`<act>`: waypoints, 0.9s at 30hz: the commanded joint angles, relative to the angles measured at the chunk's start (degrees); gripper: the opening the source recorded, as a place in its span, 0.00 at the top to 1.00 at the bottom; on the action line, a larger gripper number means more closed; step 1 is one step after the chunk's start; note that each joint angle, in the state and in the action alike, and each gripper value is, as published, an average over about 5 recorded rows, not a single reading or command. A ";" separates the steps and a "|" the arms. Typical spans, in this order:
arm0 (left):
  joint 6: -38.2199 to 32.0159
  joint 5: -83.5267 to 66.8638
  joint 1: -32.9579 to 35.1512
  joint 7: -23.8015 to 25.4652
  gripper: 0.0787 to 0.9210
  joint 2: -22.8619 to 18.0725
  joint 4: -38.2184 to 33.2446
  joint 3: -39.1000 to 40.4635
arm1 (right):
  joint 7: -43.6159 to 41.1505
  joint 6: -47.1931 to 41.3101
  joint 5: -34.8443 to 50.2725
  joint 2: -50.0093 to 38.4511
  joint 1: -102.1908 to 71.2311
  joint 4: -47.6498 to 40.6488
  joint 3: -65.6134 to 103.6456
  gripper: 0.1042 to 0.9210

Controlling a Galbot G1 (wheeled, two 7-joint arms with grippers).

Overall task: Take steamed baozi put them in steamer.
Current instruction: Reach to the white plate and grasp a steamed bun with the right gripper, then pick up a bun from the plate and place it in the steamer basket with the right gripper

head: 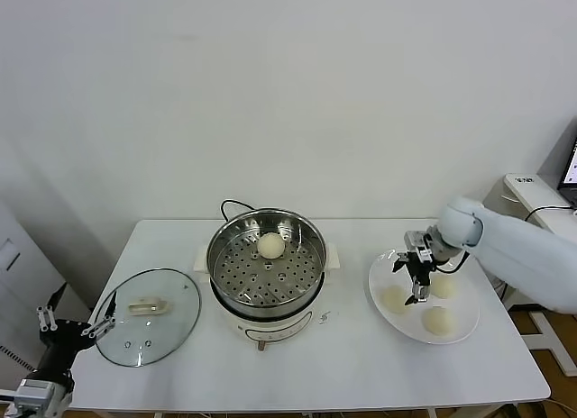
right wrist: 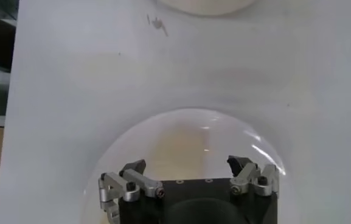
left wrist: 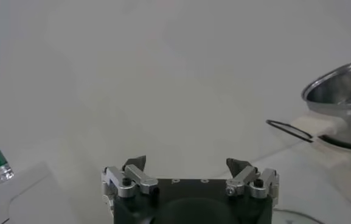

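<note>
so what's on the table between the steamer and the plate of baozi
In the head view the stretch between the steamer and the plate is bare white table, apart from a small dark mark by the steamer's base.

A plain white wall (head: 288,94) is seen behind the white tabletop (head: 361,364), evenly lit, with a white cabinet (head: 527,195) at the left.

From the head camera I see the steamer (head: 266,272) at the middle of the white worktop (head: 343,364), one baozi (head: 270,246) sitting on its perforated tray. My right pincer (head: 417,277) hangs open over the white plate (head: 383,301), which carries three more baozi (head: 438,320). The glass lid (head: 149,316) lies flat left of the steamer. My left pincer (head: 77,325) waits open off the worktop's left edge.
</note>
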 commanded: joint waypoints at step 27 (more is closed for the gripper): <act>-0.23 -0.33 0.96 -0.02 0.12 0.45 -0.35 -1.81 | 1.44 -0.66 8.43 0.65 11.60 -0.11 -5.38 0.75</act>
